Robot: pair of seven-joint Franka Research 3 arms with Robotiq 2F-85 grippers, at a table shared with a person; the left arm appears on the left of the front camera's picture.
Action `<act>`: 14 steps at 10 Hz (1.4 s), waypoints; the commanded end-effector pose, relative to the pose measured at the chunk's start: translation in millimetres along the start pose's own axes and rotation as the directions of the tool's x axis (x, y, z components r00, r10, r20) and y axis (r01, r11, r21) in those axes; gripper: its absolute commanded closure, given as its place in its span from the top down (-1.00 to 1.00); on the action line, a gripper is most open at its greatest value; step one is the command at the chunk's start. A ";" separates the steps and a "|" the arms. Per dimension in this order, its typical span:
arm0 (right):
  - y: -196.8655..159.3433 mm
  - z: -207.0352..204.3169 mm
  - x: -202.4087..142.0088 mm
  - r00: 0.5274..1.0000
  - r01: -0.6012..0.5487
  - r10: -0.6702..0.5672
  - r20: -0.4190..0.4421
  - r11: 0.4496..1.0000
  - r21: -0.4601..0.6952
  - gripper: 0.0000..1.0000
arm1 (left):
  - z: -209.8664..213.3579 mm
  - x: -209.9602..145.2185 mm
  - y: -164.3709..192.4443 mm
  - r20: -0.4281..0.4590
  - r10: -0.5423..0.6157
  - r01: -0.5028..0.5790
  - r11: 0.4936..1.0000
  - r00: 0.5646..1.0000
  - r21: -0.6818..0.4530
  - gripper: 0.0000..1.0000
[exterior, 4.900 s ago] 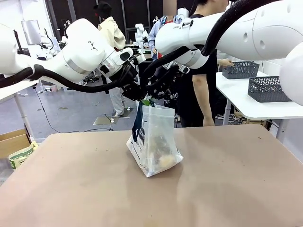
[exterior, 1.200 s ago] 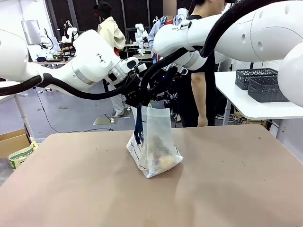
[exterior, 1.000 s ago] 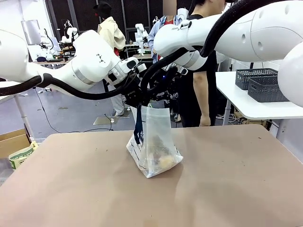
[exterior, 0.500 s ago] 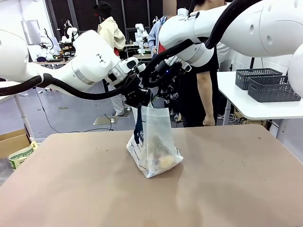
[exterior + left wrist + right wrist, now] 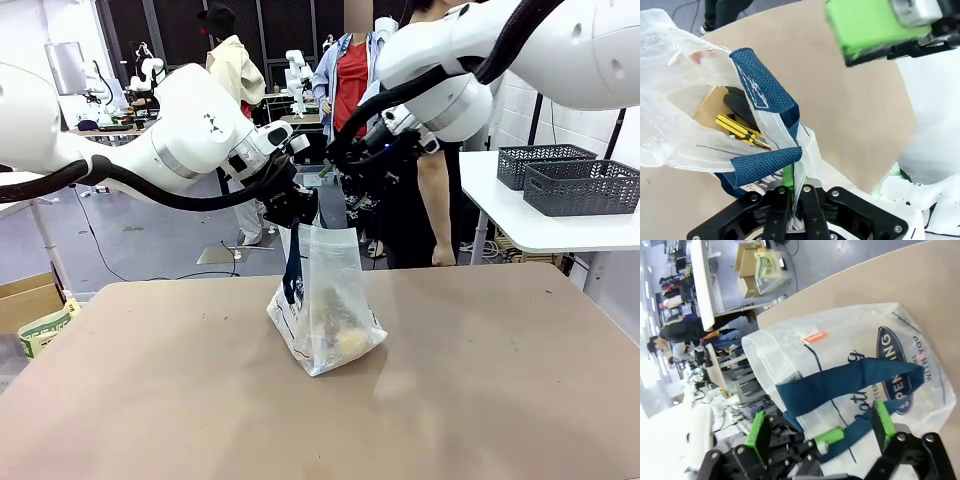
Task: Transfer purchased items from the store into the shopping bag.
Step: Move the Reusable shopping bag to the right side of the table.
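Observation:
The shopping bag point(image 5: 330, 290) stands upright in the middle of the brown table point(image 5: 480, 390), with pale and yellowish goods point(image 5: 342, 328) showing through its wall. My left gripper point(image 5: 297, 207) is shut on the bag's top rim beside a navy handle point(image 5: 762, 95). In the left wrist view point(image 5: 790, 192) the mouth gapes, showing a flat tan packet point(image 5: 709, 109) and a yellow piece point(image 5: 735, 127) inside. My right gripper point(image 5: 350, 172) hangs open above and to the right of the bag, apart from it. Its green pads point(image 5: 883, 420) frame part of the bag's navy handle point(image 5: 895, 372).
Two dark grey lattice baskets point(image 5: 580, 185) sit on a white side table point(image 5: 520, 230) at the right. A person point(image 5: 410, 220) stands just past the table's far edge behind the right arm. A cardboard box point(image 5: 25, 300) lies on the floor at the left.
My right gripper has left the bag's rim and risen up and to the right. The left gripper has kept its hold and the bag stays put.

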State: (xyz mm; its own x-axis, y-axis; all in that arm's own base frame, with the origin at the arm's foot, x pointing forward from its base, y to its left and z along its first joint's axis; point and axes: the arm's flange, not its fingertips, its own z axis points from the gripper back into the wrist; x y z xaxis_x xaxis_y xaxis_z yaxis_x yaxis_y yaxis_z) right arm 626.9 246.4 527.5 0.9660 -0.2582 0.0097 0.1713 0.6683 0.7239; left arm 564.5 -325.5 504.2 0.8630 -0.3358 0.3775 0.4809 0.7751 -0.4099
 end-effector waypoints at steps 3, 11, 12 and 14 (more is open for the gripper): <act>-26.7 30.5 -56.0 0.993 -0.117 0.117 -0.006 0.989 -0.094 1.00 | -0.3 -0.2 0.1 0.002 0.010 -0.010 1.000 1.000 -0.010 -1.00; -61.6 104.2 -150.6 0.775 -0.632 0.545 -0.320 0.667 -0.394 1.00 | 27.0 5.3 -18.9 -0.172 -0.153 0.164 0.985 0.973 0.052 -1.00; -76.8 117.1 -150.3 0.705 -0.709 0.630 -0.325 0.616 -0.344 1.00 | 29.3 5.5 -19.9 -0.198 -0.173 0.187 0.981 0.965 0.058 -1.00; -54.0 108.3 -146.7 0.772 -0.635 0.543 -0.329 0.665 -0.392 1.00 | 28.9 4.9 -13.4 -0.242 -0.166 0.178 0.984 0.956 0.026 -1.00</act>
State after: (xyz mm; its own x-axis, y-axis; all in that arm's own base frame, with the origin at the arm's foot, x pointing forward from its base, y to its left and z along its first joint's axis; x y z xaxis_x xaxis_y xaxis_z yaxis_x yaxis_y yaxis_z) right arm 454.7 147.8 562.3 0.8753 0.4190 0.2413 -0.4674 0.8611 0.2002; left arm 549.4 -326.3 529.4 0.7933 -0.5614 0.2357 0.6089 0.7307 -0.3088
